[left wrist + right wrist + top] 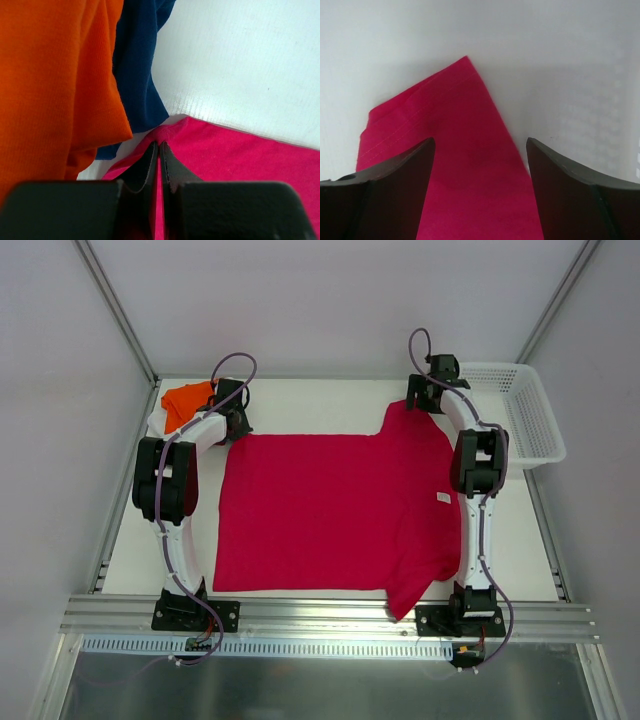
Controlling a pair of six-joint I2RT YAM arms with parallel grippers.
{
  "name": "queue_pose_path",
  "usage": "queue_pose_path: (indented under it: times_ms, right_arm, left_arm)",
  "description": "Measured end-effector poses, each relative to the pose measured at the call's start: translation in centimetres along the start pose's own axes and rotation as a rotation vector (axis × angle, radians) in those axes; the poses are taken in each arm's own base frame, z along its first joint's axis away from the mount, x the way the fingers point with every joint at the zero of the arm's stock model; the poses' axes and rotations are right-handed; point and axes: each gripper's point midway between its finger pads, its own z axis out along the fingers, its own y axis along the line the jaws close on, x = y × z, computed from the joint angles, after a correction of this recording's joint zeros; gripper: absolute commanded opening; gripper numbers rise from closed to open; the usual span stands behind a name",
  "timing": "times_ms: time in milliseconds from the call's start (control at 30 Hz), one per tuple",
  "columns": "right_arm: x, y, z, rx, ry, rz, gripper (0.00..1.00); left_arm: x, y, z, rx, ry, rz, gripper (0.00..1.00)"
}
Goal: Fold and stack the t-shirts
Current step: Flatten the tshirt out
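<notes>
A crimson-red t-shirt lies spread flat across the table, neck label at the right. My left gripper is shut on its far left corner, pinching red cloth between the fingers. My right gripper is open above the far right sleeve, one finger on each side of the sleeve tip. A folded orange t-shirt sits at the far left corner on a white one. The orange shirt and a navy-blue one show in the left wrist view.
A white plastic mesh basket stands at the far right of the table. The near sleeve of the red shirt hangs over the table's front edge by the right arm's base. Walls enclose the table on three sides.
</notes>
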Motion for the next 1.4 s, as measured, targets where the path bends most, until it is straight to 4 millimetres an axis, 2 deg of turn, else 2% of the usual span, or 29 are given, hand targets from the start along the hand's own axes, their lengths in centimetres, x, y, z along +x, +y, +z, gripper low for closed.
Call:
queue_pose_path:
  times_ms: [100, 200, 300, 433, 633, 1067, 1400]
  right_arm:
    - [-0.2, 0.8, -0.2, 0.008, -0.005, -0.049, 0.75]
    - [-0.2, 1.4, -0.3, 0.003, -0.008, -0.071, 0.63]
    - [-0.2, 1.4, -0.3, 0.003, -0.007, -0.069, 0.59]
    - [-0.2, 1.2, -0.2, 0.004, -0.007, -0.058, 0.73]
    - [-0.3, 1.0, -0.2, 0.013, -0.009, -0.066, 0.79]
    - [-0.3, 0.7, -0.2, 0.023, -0.010, -0.051, 0.79]
    - [0.2, 1.0, -0.3, -0.026, 0.017, 0.031, 0.74]
  left_arm:
    - [0.0, 0.0, 0.0, 0.000, 0.000, 0.000, 0.00]
    - [0.0, 0.0, 0.0, 0.000, 0.000, 0.000, 0.00]
    - [0.0, 0.0, 0.0, 0.000, 0.000, 0.000, 0.00]
    - [0.0, 0.0, 0.0, 0.000, 0.000, 0.000, 0.00]
    - [0.0, 0.0, 0.0, 0.000, 0.000, 0.000, 0.00]
    - [0.0, 0.0, 0.0, 0.000, 0.000, 0.000, 0.00]
    - [-0.2, 0.5, 0.1, -0.003, 0.000, -0.010, 0.00]
